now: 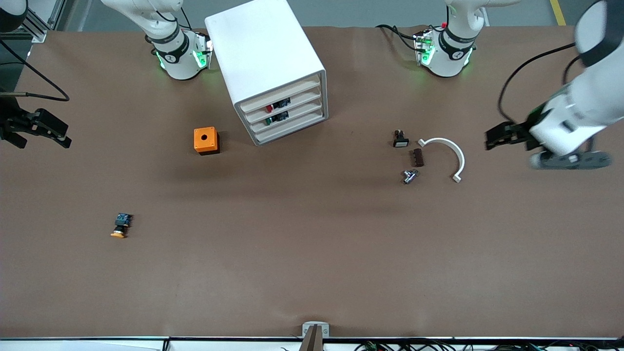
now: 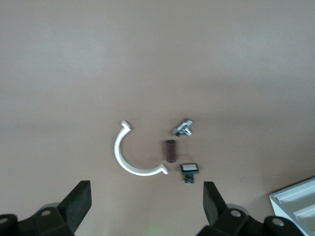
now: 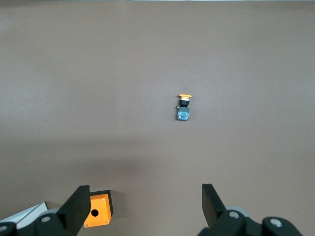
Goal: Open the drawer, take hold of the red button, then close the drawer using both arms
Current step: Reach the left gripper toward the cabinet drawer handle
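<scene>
The white cabinet (image 1: 265,53) stands between the two arm bases, with all of its drawers pushed in. The drawer (image 1: 292,101), second from the top, shows the red-capped button (image 1: 276,105) through its cream front. My left gripper (image 1: 492,138) hangs open and empty over the table at the left arm's end, beside a white curved piece. In the left wrist view its fingers (image 2: 78,202) frame the small parts on the table. My right gripper (image 1: 68,136) hangs open and empty over the table's edge at the right arm's end. Its fingers (image 3: 212,204) show in the right wrist view.
An orange box (image 1: 206,140) with a hole sits beside the cabinet. An orange-capped button (image 1: 121,226) lies nearer the front camera. Toward the left arm's end lie a white curved piece (image 1: 458,151), a brown block (image 1: 417,157), a metal part (image 1: 409,176) and a white-capped button (image 1: 400,139).
</scene>
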`<action>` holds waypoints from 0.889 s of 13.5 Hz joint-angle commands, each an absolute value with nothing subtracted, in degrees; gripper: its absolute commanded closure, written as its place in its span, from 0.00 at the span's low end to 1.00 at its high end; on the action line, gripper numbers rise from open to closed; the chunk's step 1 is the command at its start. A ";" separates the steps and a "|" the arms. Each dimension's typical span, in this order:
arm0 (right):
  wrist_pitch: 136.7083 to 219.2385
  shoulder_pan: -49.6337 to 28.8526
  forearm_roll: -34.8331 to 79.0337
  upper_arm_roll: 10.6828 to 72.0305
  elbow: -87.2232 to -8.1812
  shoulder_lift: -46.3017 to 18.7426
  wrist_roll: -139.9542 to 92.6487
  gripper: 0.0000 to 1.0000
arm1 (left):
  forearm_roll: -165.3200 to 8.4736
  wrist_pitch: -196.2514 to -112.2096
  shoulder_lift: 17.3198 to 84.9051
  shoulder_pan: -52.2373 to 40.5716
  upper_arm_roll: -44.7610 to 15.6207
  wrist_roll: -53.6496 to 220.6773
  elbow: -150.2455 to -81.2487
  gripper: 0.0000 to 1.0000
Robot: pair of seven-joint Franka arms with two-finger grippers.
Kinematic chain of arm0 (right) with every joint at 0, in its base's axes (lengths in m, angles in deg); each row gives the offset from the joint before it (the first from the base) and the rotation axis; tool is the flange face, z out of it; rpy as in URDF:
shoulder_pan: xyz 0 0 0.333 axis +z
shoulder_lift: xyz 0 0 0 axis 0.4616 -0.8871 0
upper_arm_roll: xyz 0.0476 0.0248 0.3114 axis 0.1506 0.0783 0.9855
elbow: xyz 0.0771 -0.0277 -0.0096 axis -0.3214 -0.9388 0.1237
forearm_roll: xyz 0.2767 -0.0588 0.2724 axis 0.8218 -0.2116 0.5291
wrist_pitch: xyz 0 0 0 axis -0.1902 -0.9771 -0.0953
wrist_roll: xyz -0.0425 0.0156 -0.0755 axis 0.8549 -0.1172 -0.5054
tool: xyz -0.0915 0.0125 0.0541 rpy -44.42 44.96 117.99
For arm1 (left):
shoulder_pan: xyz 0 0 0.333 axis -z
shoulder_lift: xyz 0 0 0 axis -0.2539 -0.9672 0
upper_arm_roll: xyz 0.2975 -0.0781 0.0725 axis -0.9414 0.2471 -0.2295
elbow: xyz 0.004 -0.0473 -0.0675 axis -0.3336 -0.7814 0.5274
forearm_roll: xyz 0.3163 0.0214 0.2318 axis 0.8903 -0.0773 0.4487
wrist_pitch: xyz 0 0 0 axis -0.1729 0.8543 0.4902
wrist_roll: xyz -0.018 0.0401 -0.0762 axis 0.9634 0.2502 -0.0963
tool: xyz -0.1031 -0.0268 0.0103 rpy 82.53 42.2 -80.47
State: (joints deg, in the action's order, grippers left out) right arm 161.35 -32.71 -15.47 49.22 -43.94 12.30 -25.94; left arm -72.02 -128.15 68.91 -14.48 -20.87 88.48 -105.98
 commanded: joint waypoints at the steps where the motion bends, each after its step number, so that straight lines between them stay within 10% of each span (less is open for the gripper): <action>1: 161.05 -33.47 -15.36 49.71 -42.81 11.88 -26.14 0.00 | -74.17 -127.15 65.93 -11.38 -18.84 95.06 -104.80 0.00; 12: 160.97 -33.47 -15.36 49.71 -42.81 11.88 -26.22 0.00 | -86.20 -132.07 49.76 2.07 -18.66 120.54 -98.57 0.00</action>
